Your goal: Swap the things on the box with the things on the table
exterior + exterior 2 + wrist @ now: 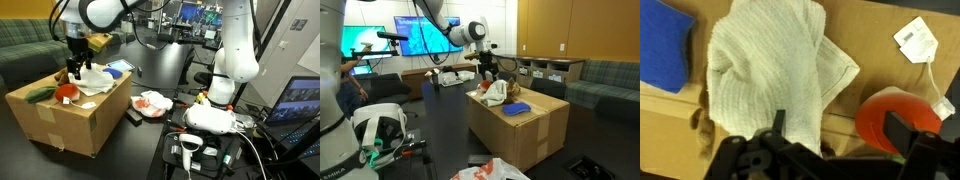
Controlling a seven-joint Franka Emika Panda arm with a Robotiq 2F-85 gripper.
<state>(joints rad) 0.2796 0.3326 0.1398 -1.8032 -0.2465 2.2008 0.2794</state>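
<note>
A: Checking the fingers [902, 128] in the wrist view: spread wide, nothing pinched. Gripper [838, 132] hangs right over the white towel [770, 70], low above the box [875, 35].

B: Where's everything else?

A: Towel lies bunched mid-box. Orange round piece [878, 118] is just beside it, partly behind one finger. Blue cloth [662, 45] is on the other side, near the towel. White label [915, 38] lies apart, with a thin cord running toward the orange piece. Table [165, 70] is lower, beside the box; a white-and-red packet [152, 103] sits on it.

B: Risks?

A: My read: a straight-down close grabs one loose fold only. The towel then hangs long and its tail sweeps the orange piece or the label off the edge. One finger could also land on the orange piece and knock it.

B: Anything under the towel?

A: Can't tell. Something brownish shows at its lower edge; a lift may drag it along.

B: And the drop?

A: Packet's near the box side, so a sloppy release could bury it.
</note>
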